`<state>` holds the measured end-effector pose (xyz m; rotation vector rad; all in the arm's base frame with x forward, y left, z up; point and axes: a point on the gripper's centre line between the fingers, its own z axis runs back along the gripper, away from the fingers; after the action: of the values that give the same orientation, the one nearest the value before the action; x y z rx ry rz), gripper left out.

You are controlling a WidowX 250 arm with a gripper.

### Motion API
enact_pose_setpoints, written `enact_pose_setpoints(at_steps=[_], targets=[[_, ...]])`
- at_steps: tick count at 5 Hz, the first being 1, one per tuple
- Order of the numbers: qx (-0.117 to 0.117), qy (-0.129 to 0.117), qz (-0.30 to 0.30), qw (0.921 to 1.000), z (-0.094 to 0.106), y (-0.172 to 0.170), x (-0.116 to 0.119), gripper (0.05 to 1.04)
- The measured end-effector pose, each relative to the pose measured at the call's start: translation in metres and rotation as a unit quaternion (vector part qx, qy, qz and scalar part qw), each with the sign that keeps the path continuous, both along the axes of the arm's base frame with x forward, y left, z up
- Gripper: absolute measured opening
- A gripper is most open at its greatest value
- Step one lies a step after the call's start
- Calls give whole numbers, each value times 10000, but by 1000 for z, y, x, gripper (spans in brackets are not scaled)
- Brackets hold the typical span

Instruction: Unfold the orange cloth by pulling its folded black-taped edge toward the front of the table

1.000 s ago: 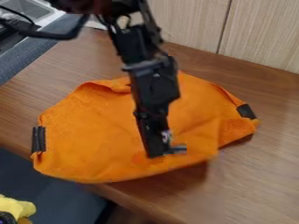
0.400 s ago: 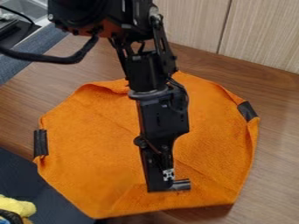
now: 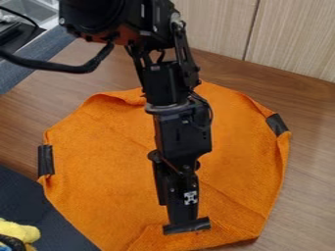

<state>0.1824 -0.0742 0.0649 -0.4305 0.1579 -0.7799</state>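
The black gripper (image 3: 186, 226) hangs over the lower middle of the camera view, right at the orange cloth and near its front part. I cannot tell whether it grips the fabric. The orange cloth (image 3: 98, 166) lies broadly spread on the brown table, its front part reaching the bottom of the view. A black strip (image 3: 45, 160) is wrapped on its left edge and another black strip (image 3: 276, 124) on its right edge. Low creases run through the cloth around the gripper, and the arm covers its middle.
The wooden table (image 3: 307, 196) extends on the right and behind the cloth, up to a pale wood panel (image 3: 216, 24). A yellow object (image 3: 18, 230) is at the lower left, and a metal sink (image 3: 31, 9) at the upper left.
The gripper has moved toward the bottom of the view. The cloth's front edge has moved the same way, from higher up, so the cloth now covers more area; its back and side edges stayed nearly still.
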Motion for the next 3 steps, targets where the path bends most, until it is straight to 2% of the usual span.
enact_pose_setpoints(at_steps=[1,2,3], targets=[[7,-11,22,10000,1,1,1,1002],[58,-24,84,9999,3,3,5,1003],[125,-162,208,9996,12,6,9,1000]])
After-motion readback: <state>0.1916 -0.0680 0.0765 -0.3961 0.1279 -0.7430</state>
